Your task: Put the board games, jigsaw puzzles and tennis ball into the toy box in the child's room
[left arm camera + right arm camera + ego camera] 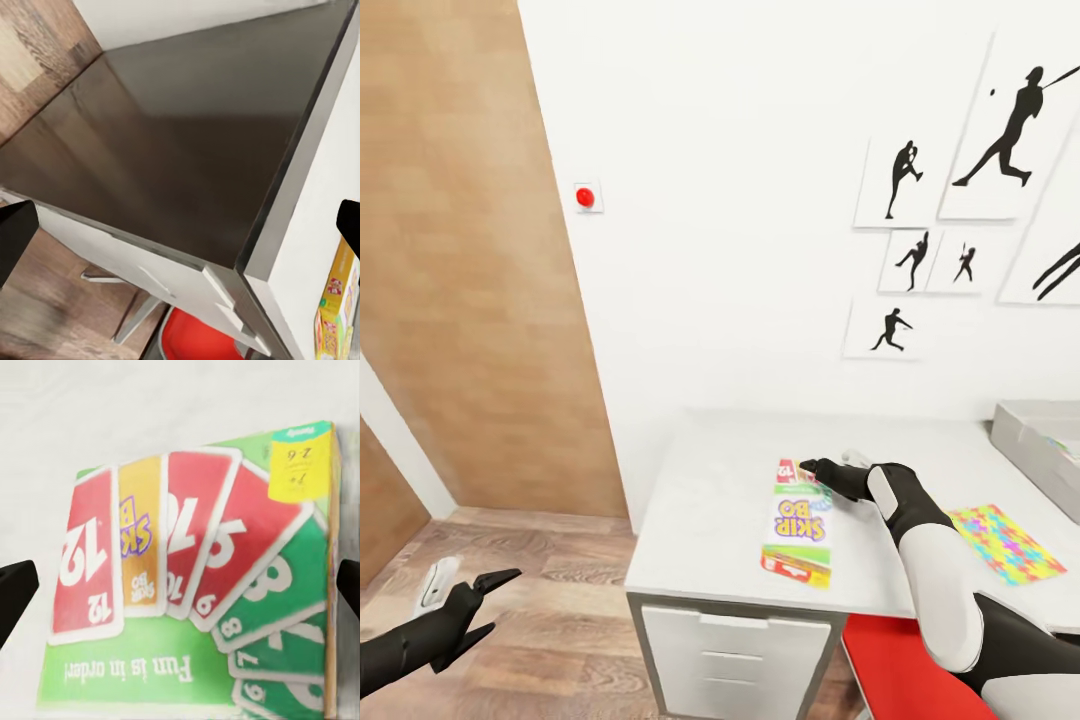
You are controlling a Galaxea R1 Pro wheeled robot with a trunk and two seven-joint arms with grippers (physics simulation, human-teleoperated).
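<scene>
White tabletop (710, 500) carries the Skip-Bo board game box (797, 522), lying flat near its front edge. My right gripper (812, 466) hovers over the box's far end, fingers spread; the right wrist view frames the card artwork between both fingertips. A jigsaw puzzle (1005, 543) lies to its right, the grey toy box (1032, 445) beyond. My left gripper (495, 600) hangs spread over the wooden floor (560, 620).

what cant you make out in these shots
- Toy box: head view, cut off by the right edge, so its contents are unclear.
- Skip-Bo game: head view, far end hidden by the right gripper.
- Small print on the game's yellow tag: right wrist view, blurred.
- Red seat: partly hidden behind the right arm.
</scene>
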